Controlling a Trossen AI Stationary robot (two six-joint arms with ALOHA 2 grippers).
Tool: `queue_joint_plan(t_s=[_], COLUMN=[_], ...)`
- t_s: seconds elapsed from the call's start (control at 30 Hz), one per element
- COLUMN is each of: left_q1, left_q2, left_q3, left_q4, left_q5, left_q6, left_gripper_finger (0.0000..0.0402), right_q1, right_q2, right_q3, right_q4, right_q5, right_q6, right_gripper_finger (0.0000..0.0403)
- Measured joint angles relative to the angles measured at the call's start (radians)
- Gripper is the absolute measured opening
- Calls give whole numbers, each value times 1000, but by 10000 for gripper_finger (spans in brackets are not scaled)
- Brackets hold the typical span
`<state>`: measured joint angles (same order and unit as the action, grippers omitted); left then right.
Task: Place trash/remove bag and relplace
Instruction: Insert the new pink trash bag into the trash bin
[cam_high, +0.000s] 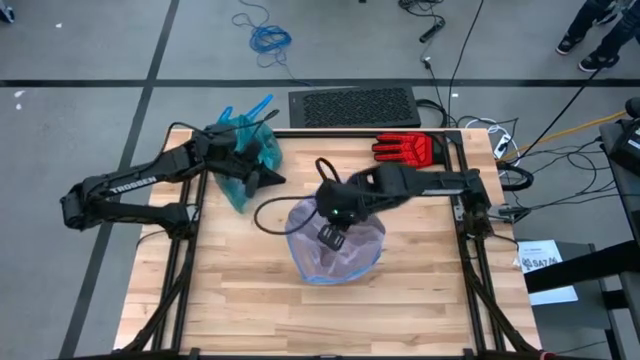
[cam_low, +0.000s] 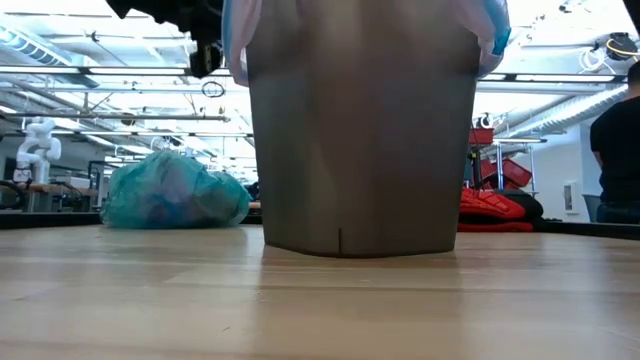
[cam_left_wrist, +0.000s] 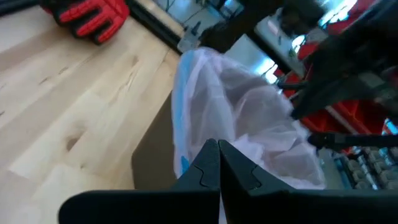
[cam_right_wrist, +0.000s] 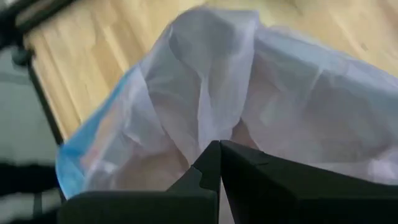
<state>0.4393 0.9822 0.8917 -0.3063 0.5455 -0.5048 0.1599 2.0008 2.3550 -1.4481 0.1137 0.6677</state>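
Observation:
A grey bin (cam_low: 360, 150) stands mid-table, lined with a pale pink translucent bag (cam_high: 335, 252) whose rim has a blue strip (cam_left_wrist: 180, 124). My right gripper (cam_high: 330, 238) is shut and hangs over the bag's open mouth (cam_right_wrist: 249, 81), pointing steeply down. The teal-green bag (cam_high: 245, 150) lies bulging on its underside at the far left of the table (cam_low: 175, 190). My left gripper (cam_high: 278, 180) is shut just right of it, pointing toward the bin (cam_left_wrist: 219, 148), with nothing between its fingers. The trash is hidden. My right gripper has its shut fingertips (cam_right_wrist: 211, 158) in front of the pink bag's inner folds (cam_right_wrist: 205, 106), coming from above. I cannot tell whether they touch the plastic.
A red glove (cam_high: 405, 150) lies at the far right of the table. A black cable loop (cam_high: 268, 215) hangs beside the bin's left. A dark mat (cam_high: 355, 105) sits beyond the far edge. Bare wood stretches along the near side (cam_high: 300, 320).

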Motion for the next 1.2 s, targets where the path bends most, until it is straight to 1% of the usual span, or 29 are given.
queue_joint_plan(t_s=[0.07, 0.17, 0.3, 0.4, 0.63, 0.87, 1.2], left_q1=[0, 0, 0, 1, 45, 79, 80], left_q2=[-19, -50, -85, -99, -126, -149, -157], left_q3=[0, 0, 0, 0, 0, 0, 0], left_q4=[11, 6, 7, 6, 7, 5, -2], left_q5=[-16, -30, -65, -92, -109, -89, -82], left_q6=[-14, -20, -40, -42, -63, -64, -65], left_gripper_finger=[0, 0, 0, 0, 0, 0, 0], right_q1=[-27, -41, -16, 4, 19, 5, -2], right_q2=[4, 4, 11, 43, 125, 177, 225], right_q3=[0, 0, 0, 0, -2, 0, -4], right_q4=[-18, -26, -41, -53, -48, -69, -86], right_q5=[-54, -83, -103, -120, -116, -39, -32], right_q6=[-68, -131, -173, -183, -173, -132, -182], right_gripper_finger=[0, 0, 0, 0, 0, 0, 0])
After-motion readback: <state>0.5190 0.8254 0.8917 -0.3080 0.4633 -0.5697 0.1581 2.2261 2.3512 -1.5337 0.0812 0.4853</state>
